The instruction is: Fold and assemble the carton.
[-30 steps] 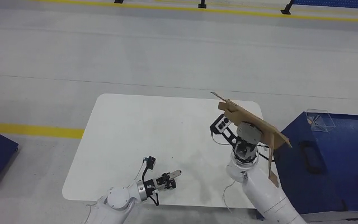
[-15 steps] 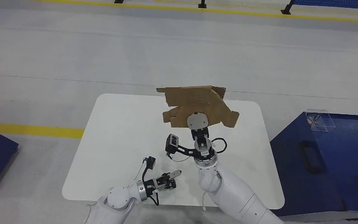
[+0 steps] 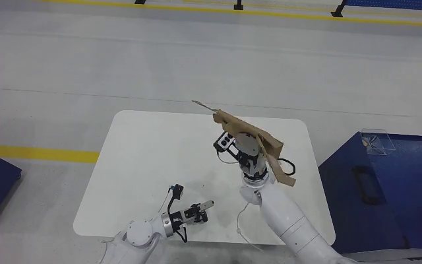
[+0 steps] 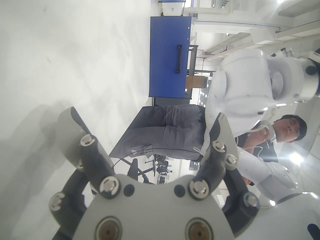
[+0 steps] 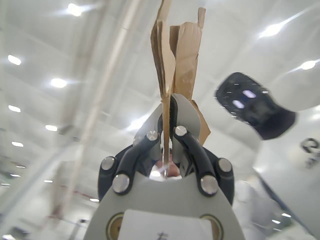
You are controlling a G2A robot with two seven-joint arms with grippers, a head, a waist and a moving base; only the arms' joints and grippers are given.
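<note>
Pinching the flattened carton edge-on between the pads of my right gripper, I hold it raised and tilted over the far right part of the white table. My left gripper hovers low by the table's near edge, well apart from the carton, its fingers spread wide.

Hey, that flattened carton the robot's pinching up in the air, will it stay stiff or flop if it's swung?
Probably fairly stiff: the carton stands straight out from the right hand rather than sagging. Likely light for its size, since one pinch carries all of it. Its layers splay apart at the far end, so loose flaps may swing or catch.
</note>
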